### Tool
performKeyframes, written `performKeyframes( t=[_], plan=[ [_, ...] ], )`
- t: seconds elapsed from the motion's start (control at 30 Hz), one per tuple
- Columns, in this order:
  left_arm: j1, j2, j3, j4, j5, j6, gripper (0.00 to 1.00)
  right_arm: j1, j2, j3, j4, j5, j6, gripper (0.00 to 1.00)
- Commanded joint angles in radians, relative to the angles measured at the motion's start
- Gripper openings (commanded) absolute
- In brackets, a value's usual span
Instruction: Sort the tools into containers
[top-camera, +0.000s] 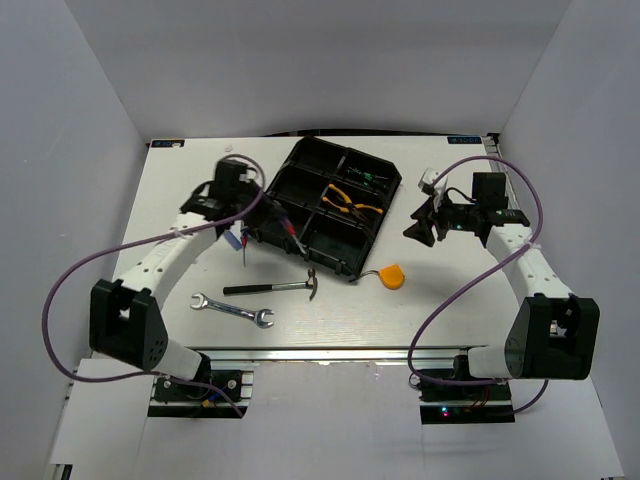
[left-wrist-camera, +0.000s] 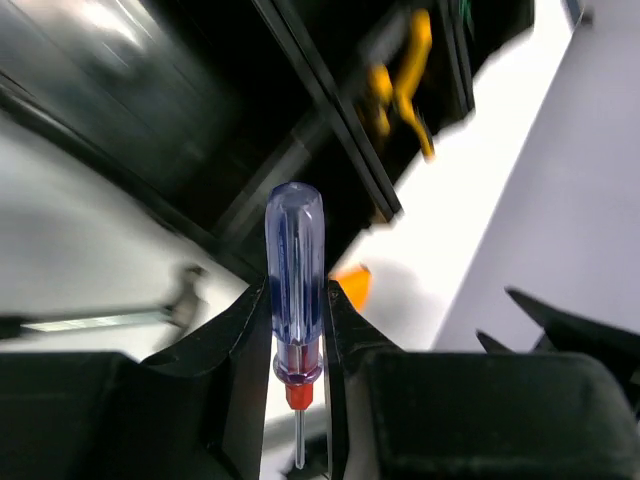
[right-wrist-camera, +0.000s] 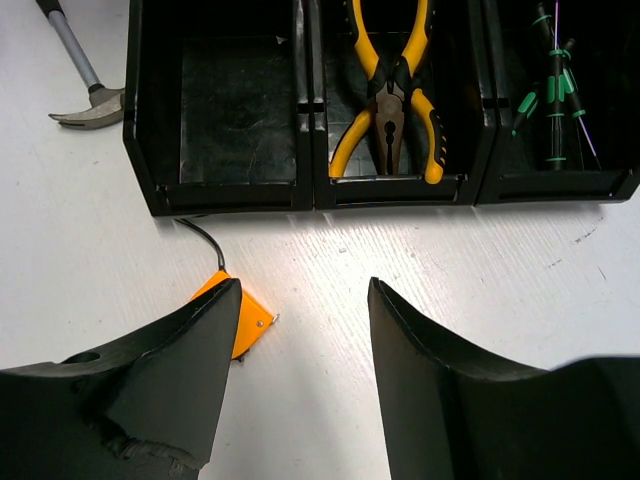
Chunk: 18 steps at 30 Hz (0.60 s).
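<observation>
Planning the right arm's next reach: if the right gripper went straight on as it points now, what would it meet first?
Likely the tray, at its wall fronting the pliers; only bare table lies before it. Depth is unclear.

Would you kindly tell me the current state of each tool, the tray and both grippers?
left gripper: shut on the blue screwdriver.
blue screwdriver: clamped by its handle.
right gripper: open, empty.
yellow-handled pliers: jaws closed, lying in an organizer tray compartment.
green-black screwdrivers: lying in the next compartment.
hammer: lying on the table, unsorted.
wrench: on the table, unsorted.
orange tape measure: on the table beside the tray.
organizer tray: partly filled.
</observation>
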Motion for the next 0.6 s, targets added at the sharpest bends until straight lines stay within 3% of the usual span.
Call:
performKeyframes(
  t=[0.0,0.2,0.37,0.57],
  plan=[
    [-0.122,0.049,0.052,0.028,-0.051,-0.197,0.00,-0.008,-0.036,-0.008,0.000,-0.027,0.001,0.60],
    [-0.278,0.186,0.123,0.026,-0.192,-0.342,0.00,-0.012,-0.059,-0.028,-0.002,-0.026,0.002,0.60],
    [-0.314,0.273,0.151,0.026,-0.217,-0.389,0.03,-0.010,-0.072,-0.039,0.003,-0.027,0.013,0.61],
    [-0.318,0.350,0.192,0.031,-0.231,-0.380,0.22,-0.012,-0.077,-0.045,-0.002,-0.030,0.016,0.61]
  ],
)
